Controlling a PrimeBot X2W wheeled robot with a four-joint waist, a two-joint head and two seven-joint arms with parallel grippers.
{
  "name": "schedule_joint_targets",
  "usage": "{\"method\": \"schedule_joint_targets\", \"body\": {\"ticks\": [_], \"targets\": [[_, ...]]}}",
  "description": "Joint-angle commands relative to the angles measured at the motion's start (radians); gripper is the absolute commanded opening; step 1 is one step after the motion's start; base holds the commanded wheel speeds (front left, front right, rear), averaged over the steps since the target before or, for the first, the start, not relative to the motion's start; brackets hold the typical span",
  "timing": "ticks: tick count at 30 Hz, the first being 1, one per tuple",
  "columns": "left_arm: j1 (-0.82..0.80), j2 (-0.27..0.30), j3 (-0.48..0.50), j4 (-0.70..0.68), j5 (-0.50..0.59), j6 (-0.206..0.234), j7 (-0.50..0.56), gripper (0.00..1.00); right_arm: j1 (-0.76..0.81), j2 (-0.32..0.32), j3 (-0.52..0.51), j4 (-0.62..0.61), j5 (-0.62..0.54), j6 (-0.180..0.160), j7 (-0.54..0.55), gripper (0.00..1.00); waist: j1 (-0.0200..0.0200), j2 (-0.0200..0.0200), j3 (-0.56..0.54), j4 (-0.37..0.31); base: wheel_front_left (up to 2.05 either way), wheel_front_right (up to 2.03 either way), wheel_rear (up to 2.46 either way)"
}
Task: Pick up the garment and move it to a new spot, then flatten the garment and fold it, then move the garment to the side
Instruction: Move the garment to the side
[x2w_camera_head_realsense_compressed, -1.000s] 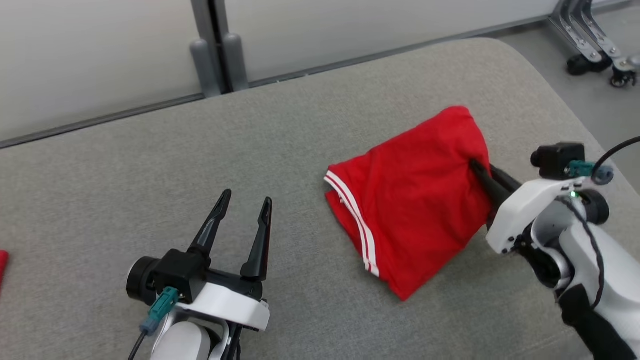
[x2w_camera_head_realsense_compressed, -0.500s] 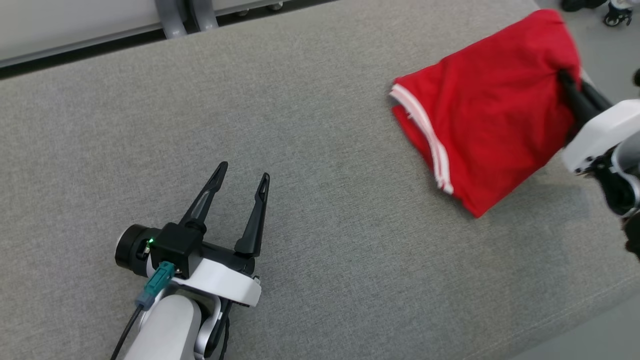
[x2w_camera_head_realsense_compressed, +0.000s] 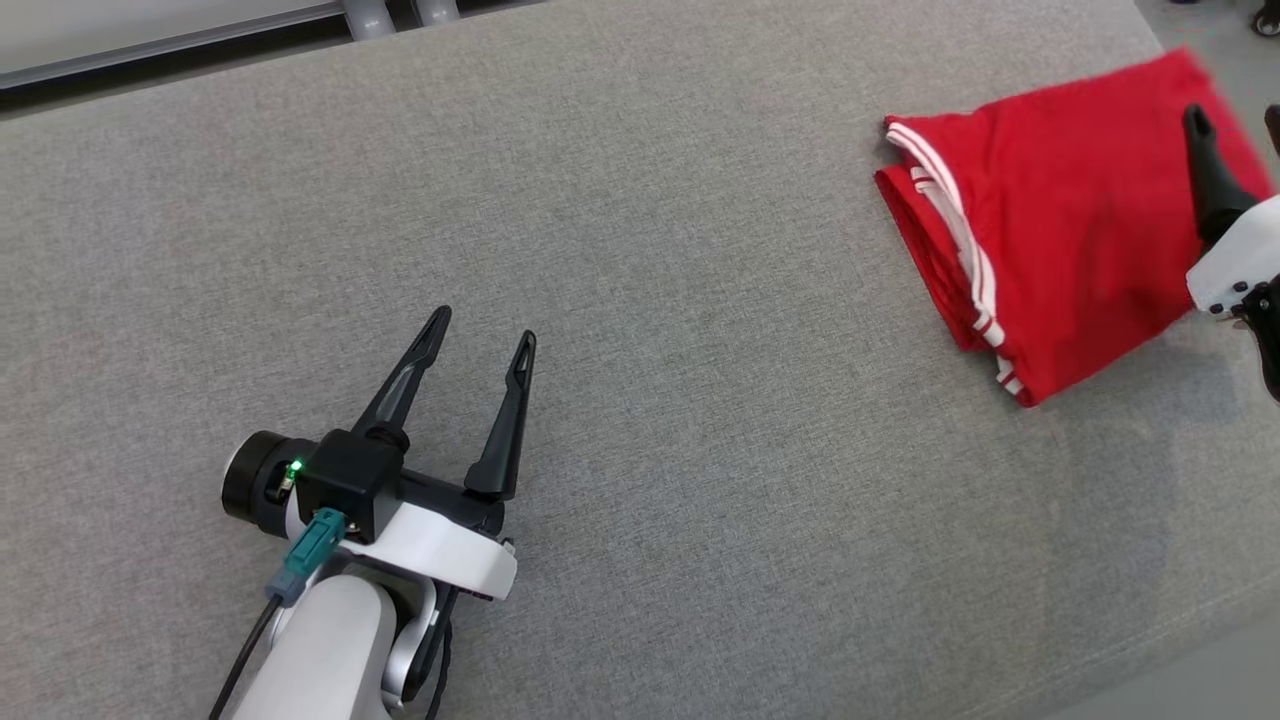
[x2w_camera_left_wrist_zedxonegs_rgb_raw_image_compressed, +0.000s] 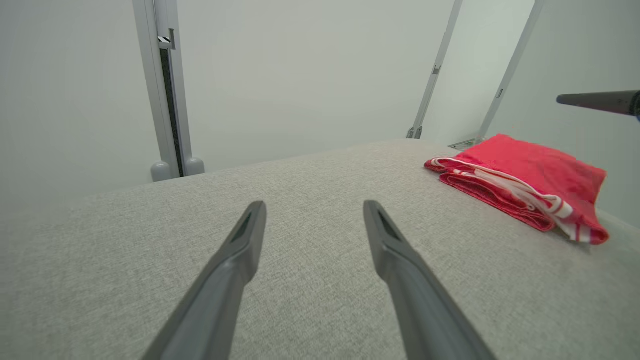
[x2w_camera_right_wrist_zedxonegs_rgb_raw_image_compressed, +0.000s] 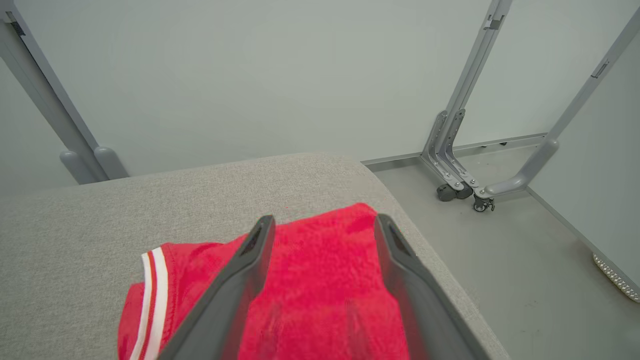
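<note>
Grey cushion (x2w_camera_head_realsense_compressed: 700, 300) lies open across its middle — only the red garment (x2w_camera_head_realsense_compressed: 1060, 230) blocks its right end.

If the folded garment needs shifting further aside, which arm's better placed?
Right. The right hand is open directly over the garment. The left hand, also open, sits well away across the grey cushion.
</note>
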Motion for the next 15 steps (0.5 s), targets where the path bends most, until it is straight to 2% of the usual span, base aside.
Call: {"method": "schedule_joint_targets", "body": {"ticks": [1,7,15], "targets": [[-0.009,0.001,0.0,0.002,-0.005,0.004,0.0,1.0,-0.012,-0.004,0.0,0.01,-0.01,0.0,-0.016,1.0,0.0,0.0,-0.007,0.006,0.0,0.0,0.0],[0.016,-0.007,0.005,0.007,-0.019,0.014,-0.007,1.0,-0.005,0.002,-0.01,-0.027,-0.057,0.0,-0.045,1.0,0.0,0.0,-0.056,0.037,0.0,0.0,0.0],[0.064,-0.014,0.041,0.002,-0.046,0.033,-0.011,1.0,0.123,0.009,-0.09,-0.249,-0.126,0.0,-0.045,1.0,0.0,0.0,-0.165,0.098,0.0,0.0,0.0]]}}
